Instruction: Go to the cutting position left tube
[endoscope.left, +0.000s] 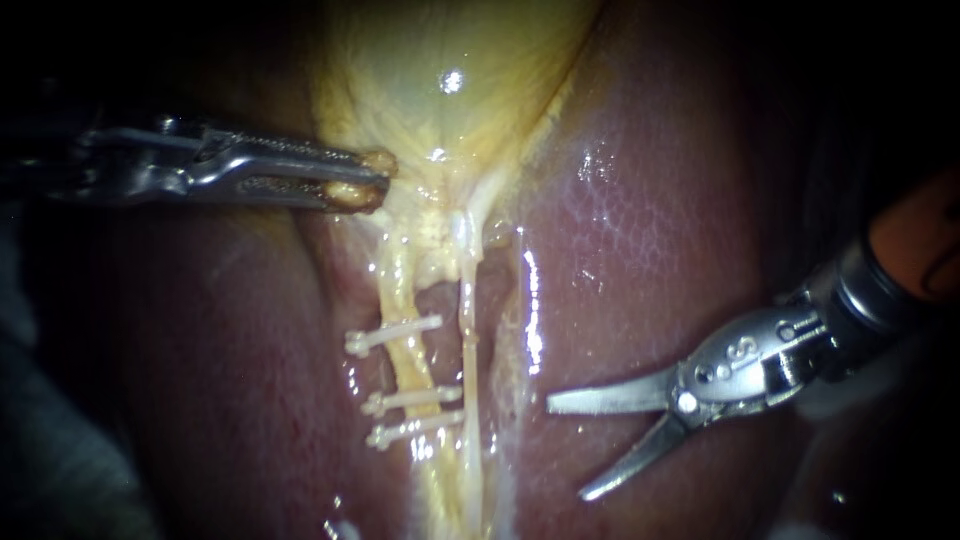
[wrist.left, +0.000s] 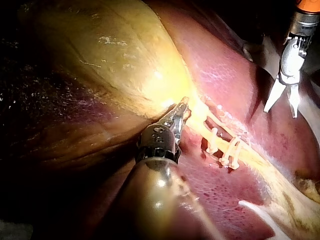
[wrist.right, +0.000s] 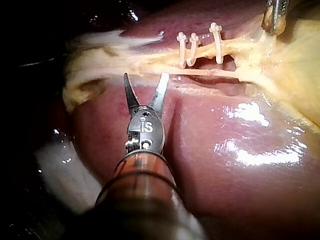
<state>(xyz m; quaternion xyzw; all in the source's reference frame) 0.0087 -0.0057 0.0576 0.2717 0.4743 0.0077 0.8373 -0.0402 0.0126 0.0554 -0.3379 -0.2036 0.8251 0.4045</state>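
The yellow gallbladder (endoscope.left: 450, 80) narrows into two pale tubes over the liver (endoscope.left: 630, 250). The left tube (endoscope.left: 405, 365) carries three white clips (endoscope.left: 410, 398), one apart and two close together. The thin right tube (endoscope.left: 467, 335) is bare. My left instrument (endoscope.left: 365, 180) is shut on yellow tissue at the gallbladder's neck, holding it toward the left. My right instrument (endoscope.left: 567, 449), with two blades, stands open over the liver, right of both tubes and touching neither. In the right wrist view its blades (wrist.right: 145, 80) point at the tubes, short of them and beside the paired clips (wrist.right: 187, 50).
Wet, shiny liver surface surrounds the tubes (wrist.left: 225, 145). White gauze-like material (wrist.right: 65, 165) lies beside my right instrument's shaft. My left instrument (wrist.left: 181, 112) and my right instrument (wrist.left: 282, 105) are well apart, with the clips between them.
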